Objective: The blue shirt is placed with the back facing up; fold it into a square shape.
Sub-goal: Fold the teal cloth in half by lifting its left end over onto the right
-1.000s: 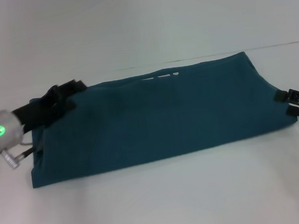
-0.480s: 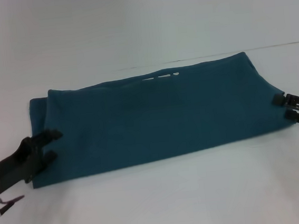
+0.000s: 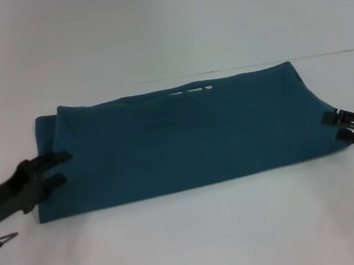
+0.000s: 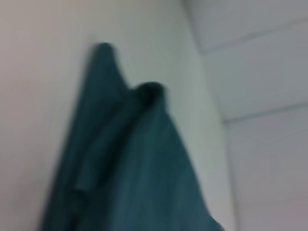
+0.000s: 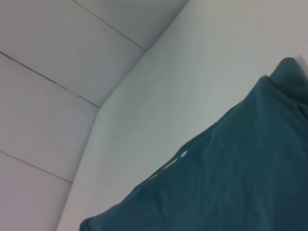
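Lying as a smooth, soft long band, the blue shirt (image 3: 190, 140) has spread-fingered grippers at both ends — left gripper (image 3: 56, 170), right gripper (image 3: 332, 126).

One blue shirt (image 3: 190, 140) lies on one white bench (image 3: 193, 237); it is the only garment in view, and both wrist views show that same single shirt (image 4: 139, 168) (image 5: 231, 183). Two black grippers appear in the head view: one left gripper (image 3: 60, 168) at the shirt's left end and one right gripper (image 3: 334, 125) at its right end. Each gripper shows two fingers, spread apart, which makes four fingers in all. One row of small pale marks (image 3: 189, 91) sits at the shirt's far edge.
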Motion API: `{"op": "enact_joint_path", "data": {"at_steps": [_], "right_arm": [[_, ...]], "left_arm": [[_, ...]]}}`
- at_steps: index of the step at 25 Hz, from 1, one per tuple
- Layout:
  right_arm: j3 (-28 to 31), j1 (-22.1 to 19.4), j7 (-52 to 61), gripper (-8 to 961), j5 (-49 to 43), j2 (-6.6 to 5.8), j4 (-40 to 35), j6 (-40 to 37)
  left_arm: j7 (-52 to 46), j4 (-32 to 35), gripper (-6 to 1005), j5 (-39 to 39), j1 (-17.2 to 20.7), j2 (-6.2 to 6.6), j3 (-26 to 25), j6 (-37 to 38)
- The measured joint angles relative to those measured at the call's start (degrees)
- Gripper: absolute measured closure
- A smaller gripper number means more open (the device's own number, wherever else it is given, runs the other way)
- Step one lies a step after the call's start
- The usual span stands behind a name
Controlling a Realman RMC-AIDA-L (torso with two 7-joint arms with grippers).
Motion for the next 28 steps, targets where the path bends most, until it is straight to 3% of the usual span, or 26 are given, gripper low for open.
{"op": "enact_joint_path", "data": {"at_steps": [5,8,15,28], "right_arm": [[0.09,0.10,-0.05,38,0.00,-0.09,-0.27,-0.03],[0.07,0.28,-0.27,38,0.01,-0.11,-0.29,-0.03],[-0.26,0.47,-0.65,39,0.01,-0.12,-0.30,-0.03],[0.19,0.69,-1.39,38,0.01,-0.28,-0.30,0.84]], "left_arm": [[-1.99,0.42,256,4.00,-0.38,3.26,-2.45,12.27],[-7.87,0.70,246,7.70,-0.39,4.01,-6.10,15.43],[-14.87,1.07,150,9.53,2.15,3.62,-10.06,14.63],[-16.58,0.58,158,14.50,2.04,3.25,-10.18,7.69]]}}
